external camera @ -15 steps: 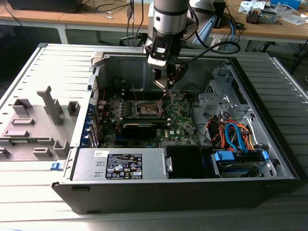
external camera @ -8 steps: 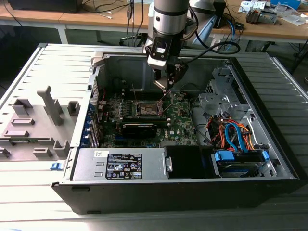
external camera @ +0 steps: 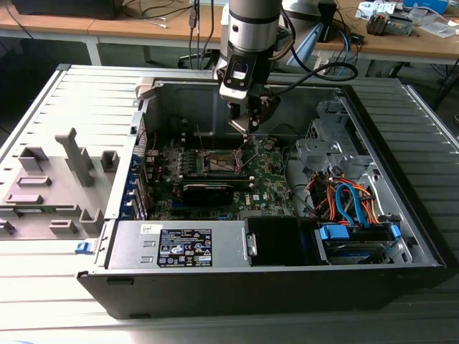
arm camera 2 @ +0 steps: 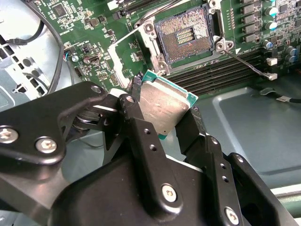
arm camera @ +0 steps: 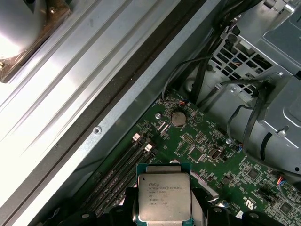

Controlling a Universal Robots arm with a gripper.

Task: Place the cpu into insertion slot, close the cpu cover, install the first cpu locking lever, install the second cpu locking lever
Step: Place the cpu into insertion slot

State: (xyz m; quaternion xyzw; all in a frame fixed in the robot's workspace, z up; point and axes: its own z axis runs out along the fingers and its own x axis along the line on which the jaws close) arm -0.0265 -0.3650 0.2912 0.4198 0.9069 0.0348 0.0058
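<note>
**CPU clamped in the jaws, socket open below, nothing seated yet**

- The cpu point(arm camera 2: 165, 104) is off the board, metal top facing both wrist cameras. The gripper point(arm camera 2: 162, 113) has its jaws closed on two opposite edges. My read: an edge grip keeps the pads off the contact side and holds the chip square for a flat drop.
- In the exterior view the gripper point(external camera: 247, 123) hangs inside the open computer case point(external camera: 287, 281), above the motherboard point(external camera: 272, 179) and near the insertion slot point(external camera: 221, 162).
- In the second wrist view the insertion slot point(arm camera 2: 184, 35) is bare, with its pin field exposed. The chip sits apart from it and tilted relative to it.
- The cpu cover point(arm camera 2: 115, 63) is swung back beside the socket, so the opening is unobstructed.
- One locking lever point(arm camera 2: 249, 63) is released and lies out across the memory slots point(arm camera 2: 221, 77).
- Cover and levers are not done.
</note>
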